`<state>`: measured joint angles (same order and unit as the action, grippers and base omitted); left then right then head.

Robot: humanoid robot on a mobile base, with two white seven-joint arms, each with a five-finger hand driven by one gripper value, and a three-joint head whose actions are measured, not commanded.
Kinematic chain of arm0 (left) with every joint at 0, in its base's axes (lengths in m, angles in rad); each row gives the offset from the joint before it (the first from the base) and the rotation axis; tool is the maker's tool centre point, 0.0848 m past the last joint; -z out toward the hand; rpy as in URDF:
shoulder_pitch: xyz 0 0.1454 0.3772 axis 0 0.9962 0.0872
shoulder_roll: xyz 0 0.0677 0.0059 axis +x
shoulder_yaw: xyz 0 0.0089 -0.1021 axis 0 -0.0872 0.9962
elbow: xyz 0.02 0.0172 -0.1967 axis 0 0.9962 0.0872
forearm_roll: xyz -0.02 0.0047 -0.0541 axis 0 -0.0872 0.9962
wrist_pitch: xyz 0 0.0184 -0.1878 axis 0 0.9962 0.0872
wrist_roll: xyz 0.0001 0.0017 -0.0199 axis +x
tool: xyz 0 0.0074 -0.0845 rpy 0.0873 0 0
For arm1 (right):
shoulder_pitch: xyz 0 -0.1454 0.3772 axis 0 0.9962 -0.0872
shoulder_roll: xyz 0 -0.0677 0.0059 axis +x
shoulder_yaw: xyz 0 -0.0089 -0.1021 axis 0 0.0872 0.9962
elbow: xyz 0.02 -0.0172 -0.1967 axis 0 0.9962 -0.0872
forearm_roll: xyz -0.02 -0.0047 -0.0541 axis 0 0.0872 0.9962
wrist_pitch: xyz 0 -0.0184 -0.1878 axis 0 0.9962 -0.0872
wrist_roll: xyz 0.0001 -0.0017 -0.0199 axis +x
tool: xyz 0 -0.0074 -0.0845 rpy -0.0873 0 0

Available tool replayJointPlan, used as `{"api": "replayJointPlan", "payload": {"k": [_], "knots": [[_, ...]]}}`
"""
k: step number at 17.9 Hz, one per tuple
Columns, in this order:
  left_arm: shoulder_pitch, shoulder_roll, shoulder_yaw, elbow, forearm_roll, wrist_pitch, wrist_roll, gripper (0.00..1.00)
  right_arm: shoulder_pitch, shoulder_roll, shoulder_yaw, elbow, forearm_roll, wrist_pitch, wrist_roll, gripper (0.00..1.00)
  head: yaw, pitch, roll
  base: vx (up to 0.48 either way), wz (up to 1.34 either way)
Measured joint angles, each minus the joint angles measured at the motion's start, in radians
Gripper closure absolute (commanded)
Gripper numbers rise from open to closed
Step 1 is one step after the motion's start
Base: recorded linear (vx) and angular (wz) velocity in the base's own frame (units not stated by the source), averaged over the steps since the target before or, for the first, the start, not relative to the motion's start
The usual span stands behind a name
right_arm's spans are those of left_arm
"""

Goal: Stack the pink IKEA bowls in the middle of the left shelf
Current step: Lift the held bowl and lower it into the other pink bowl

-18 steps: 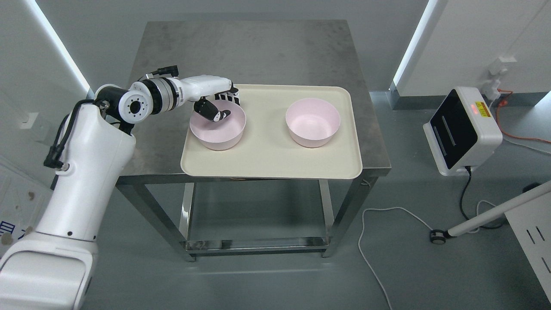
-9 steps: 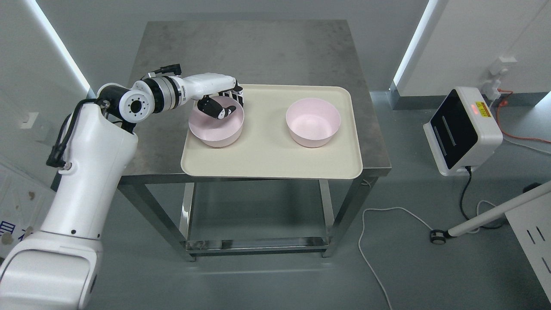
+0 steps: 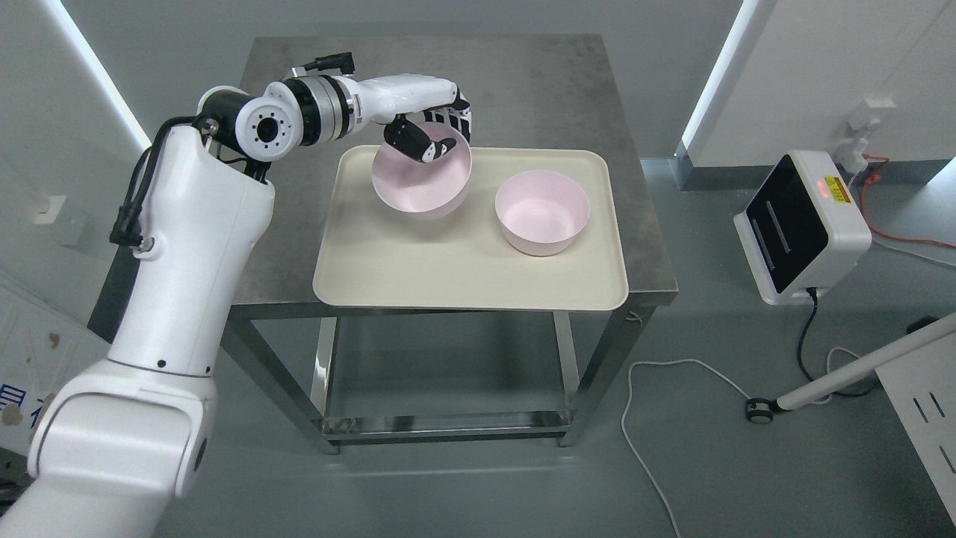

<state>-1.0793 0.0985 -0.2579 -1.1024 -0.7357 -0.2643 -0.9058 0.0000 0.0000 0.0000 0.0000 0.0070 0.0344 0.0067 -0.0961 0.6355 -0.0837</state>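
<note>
Item: pink bowls, two in count.

Carried bowl (image 3: 423, 183): held clear of the cream tray (image 3: 358, 254), tilted, over the tray's rear left. The left hand (image 3: 429, 134) pinches its far rim, thumb inside the wall and fingers (image 3: 455, 119) outside; a rim pinch leaves the underside free, judged suited to lowering it into another bowl.

Resting bowl (image 3: 542, 211): upright on the tray's right half, just beside the carried one, mouth open to receive it.

Tray: one, on the steel worktop (image 3: 448, 82), overhanging the front edge slightly.

Right hand: not in view.

Off the worktop: one white box unit (image 3: 803, 228) on the floor, cabled.

Stacking judged not yet done.
</note>
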Motion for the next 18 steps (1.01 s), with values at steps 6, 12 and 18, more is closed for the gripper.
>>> {"api": "replayJointPlan", "payload": {"k": [6,12,18], "knots": [[-0.030,-0.047,-0.142,-0.001,0.006,0.067,0.063,1.00,0.000,0.000,0.000,0.000,-0.005,0.000,0.000,0.00,0.0000,0.000,0.000,0.000,0.00],[-0.061,-0.070,-0.292,0.001,0.047,0.137,0.178,1.00,0.000,0.000,0.000,0.000,-0.006,0.000,0.000,0.00,0.0000,0.000,0.000,0.000,0.00],[-0.089,-0.083,-0.385,0.014,0.068,0.152,0.220,0.99,0.000,0.000,0.000,0.000,-0.007,0.000,0.000,0.00,0.0000,0.000,0.000,0.000,0.00]]}}
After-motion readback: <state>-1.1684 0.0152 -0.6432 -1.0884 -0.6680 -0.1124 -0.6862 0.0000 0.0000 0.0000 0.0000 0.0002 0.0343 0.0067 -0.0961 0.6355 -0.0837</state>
